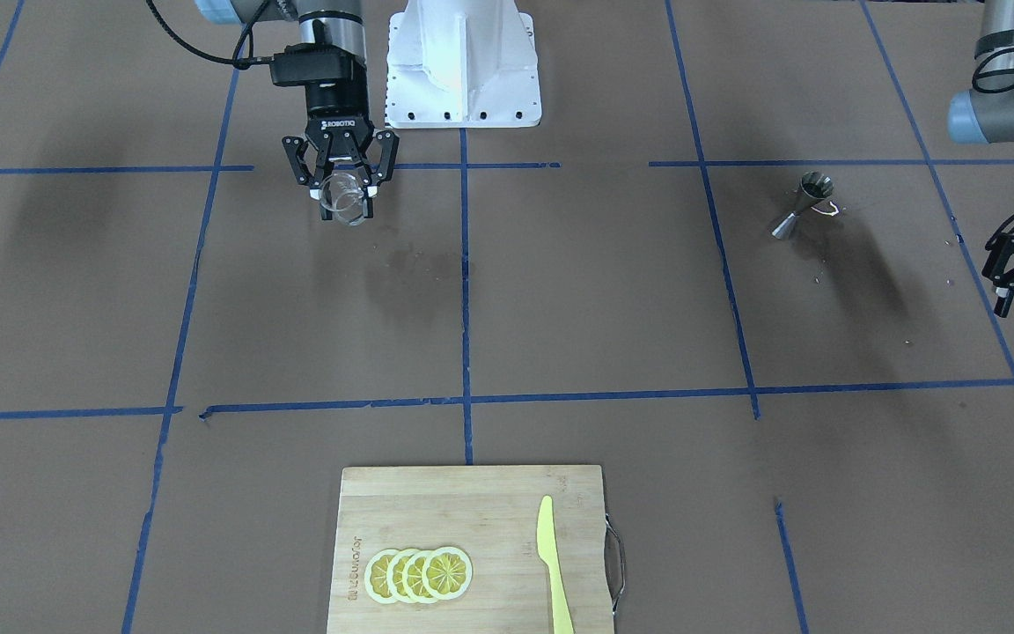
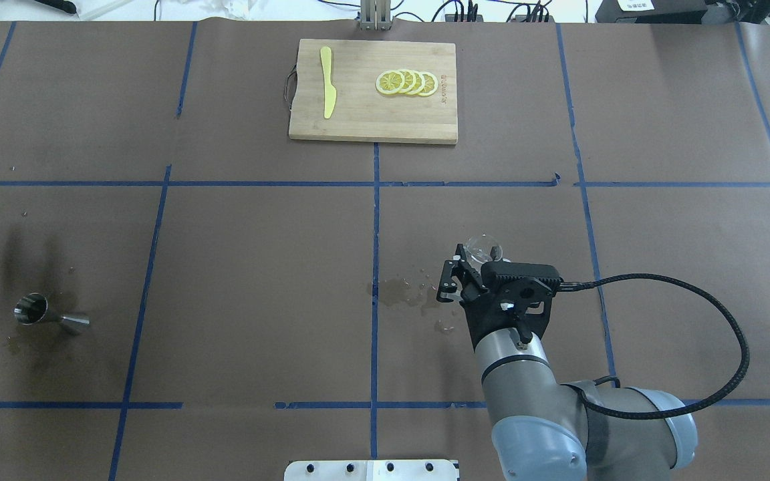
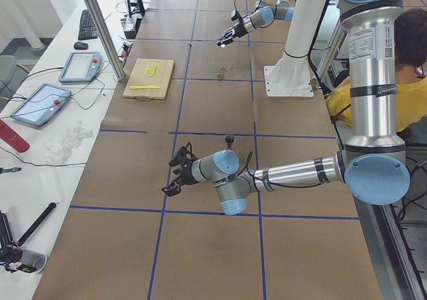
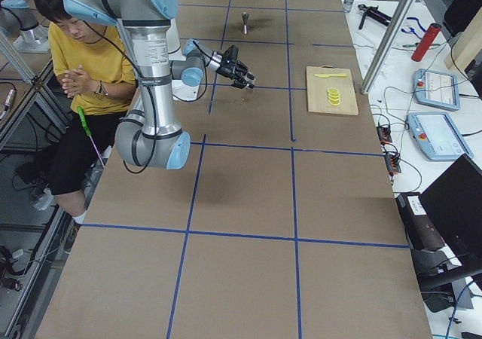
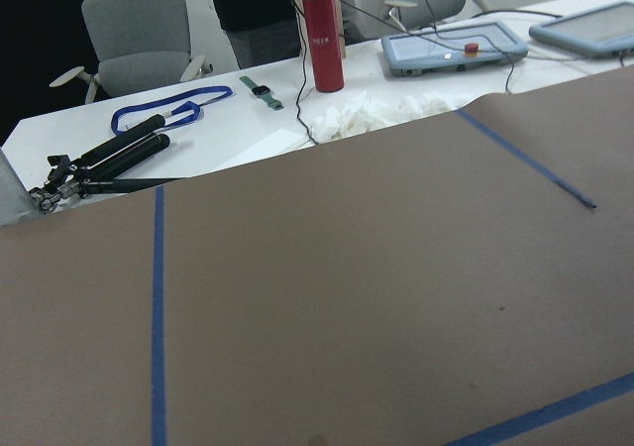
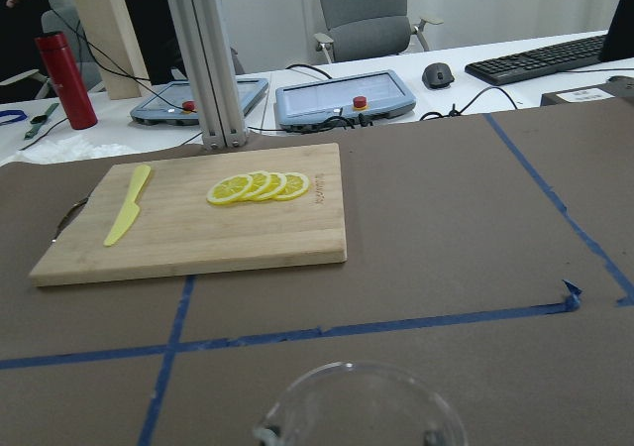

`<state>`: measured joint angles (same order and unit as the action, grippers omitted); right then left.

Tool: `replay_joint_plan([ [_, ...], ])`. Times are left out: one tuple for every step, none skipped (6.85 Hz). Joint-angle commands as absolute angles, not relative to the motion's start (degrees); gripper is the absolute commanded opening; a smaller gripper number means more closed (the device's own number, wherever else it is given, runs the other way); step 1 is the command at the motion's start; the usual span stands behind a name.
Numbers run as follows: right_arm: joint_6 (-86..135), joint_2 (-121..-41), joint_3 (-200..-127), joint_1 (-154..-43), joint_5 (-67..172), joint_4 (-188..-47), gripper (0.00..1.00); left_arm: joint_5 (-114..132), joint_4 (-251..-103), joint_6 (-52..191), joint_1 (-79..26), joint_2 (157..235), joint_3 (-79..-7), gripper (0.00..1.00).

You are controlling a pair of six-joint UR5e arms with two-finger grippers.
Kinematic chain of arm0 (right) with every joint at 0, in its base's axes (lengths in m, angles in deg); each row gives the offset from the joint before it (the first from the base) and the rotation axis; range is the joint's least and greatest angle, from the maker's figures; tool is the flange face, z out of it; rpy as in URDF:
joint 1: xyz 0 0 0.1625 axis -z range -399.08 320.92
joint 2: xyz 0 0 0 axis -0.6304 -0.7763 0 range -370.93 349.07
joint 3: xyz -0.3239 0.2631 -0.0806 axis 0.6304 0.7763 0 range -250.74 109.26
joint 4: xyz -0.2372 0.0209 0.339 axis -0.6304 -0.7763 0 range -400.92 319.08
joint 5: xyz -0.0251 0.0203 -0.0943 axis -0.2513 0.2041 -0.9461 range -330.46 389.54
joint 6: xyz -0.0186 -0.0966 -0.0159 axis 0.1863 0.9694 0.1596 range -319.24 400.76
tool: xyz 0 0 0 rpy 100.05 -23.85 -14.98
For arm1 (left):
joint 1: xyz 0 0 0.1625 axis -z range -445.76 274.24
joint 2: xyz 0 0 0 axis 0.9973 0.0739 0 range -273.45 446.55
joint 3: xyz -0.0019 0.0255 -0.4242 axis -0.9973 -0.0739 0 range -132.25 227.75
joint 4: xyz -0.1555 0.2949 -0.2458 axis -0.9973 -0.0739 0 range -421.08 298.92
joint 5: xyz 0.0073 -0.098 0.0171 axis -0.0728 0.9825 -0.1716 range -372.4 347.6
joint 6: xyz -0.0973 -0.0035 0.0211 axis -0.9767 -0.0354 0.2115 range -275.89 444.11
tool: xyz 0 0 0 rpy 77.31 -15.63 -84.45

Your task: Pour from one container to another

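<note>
The clear, round-rimmed glass cup [image 1: 341, 204] was pinched between the black fingers of the right gripper [image 1: 345, 195], above the matte brown paper of the table [image 1: 560, 308]. The shiny steel jigger [image 1: 802, 208], hourglass-shaped, was stood on the paper well apart from it. The left gripper [image 3: 171, 175] was spread wide, and nothing was held in it.

The small clear glass cup [image 1: 344, 201] is pinched between my right fingers [image 1: 377, 176], lifted off the counter [image 1: 560, 308] and held roughly upright. The shiny steel jigger [image 1: 804, 208], hourglass-shaped, stands upright well apart from them, nearer my left fingers [image 1: 1002, 295].
</note>
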<state>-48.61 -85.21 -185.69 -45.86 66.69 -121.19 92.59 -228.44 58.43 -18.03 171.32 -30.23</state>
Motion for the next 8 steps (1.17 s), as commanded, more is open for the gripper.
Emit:
replay_joint_plan([
  [-50.91, -88.44, -182.73, -47.25, 64.54, -117.31, 0.0, 108.92, -205.07, 65.21, -5.92, 178.28, -33.17, 1.0],
  [-51.0, -90.1, -180.45, -47.95, 64.17, -115.73, 0.0, 109.76, -199.47, 66.35, -5.87, 180.66, -33.72, 1.0],
  [-52.65, -93.78, -177.03, -47.96, 63.04, -108.58, 0.0, 110.73, -195.85, 66.36, -6.13, 182.86, -33.12, 1.0],
  [-53.19, -97.21, -172.99, -47.96, 61.2, -99.45, 0.0, 114.39, -190.07, 66.53, -5.96, 184.88, -33.55, 1.0],
  [-52.85, -98.54, -171.56, -47.96, 60.05, -94.84, 0.0, 114.34, -189.93, 66.62, -5.96, 184.99, -33.38, 1.0],
  [-52.15, -98.56, -171.98, -48.91, 59.0, -94.62, 0.0, 114.17, -190.19, 66.62, -5.96, 184.91, -33.46, 1.0],
  [-51.44, -98.82, -170.77, -49.01, 56.81, -94.79, 0.0, 114.25, -190.27, 66.62, -5.96, 184.82, -33.72, 1.0],
  [-51.44, -99.08, -167.36, -48.92, 56.0, -94.62, 0.0, 114.43, -190.28, 66.54, -5.96, 184.73, -33.81, 1.0],
])
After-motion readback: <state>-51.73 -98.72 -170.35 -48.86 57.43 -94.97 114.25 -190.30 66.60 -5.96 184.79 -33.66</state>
